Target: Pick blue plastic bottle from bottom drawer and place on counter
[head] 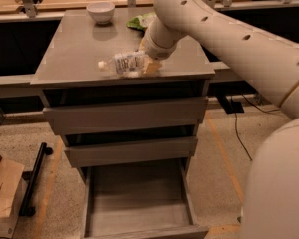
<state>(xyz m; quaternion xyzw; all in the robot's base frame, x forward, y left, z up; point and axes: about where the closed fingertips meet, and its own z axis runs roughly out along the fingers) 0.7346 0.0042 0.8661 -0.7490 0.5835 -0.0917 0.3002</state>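
Observation:
The blue plastic bottle (120, 62) is clear with a white cap and a pale label. It lies sideways, cap to the left, low over the front part of the grey counter (74, 49). I cannot tell whether it touches the counter. My gripper (150, 66) is shut on the bottle's right end, and the arm reaches in from the upper right. The bottom drawer (139, 208) is pulled open below, and its visible inside is bare. The two upper drawers stand slightly out.
A white bowl (100, 11) stands at the back of the counter, with a green bag (138, 22) beside it, partly behind the arm. A cardboard box (2, 198) and a black bar (35, 176) are on the floor at left. A cable (239, 128) runs at right.

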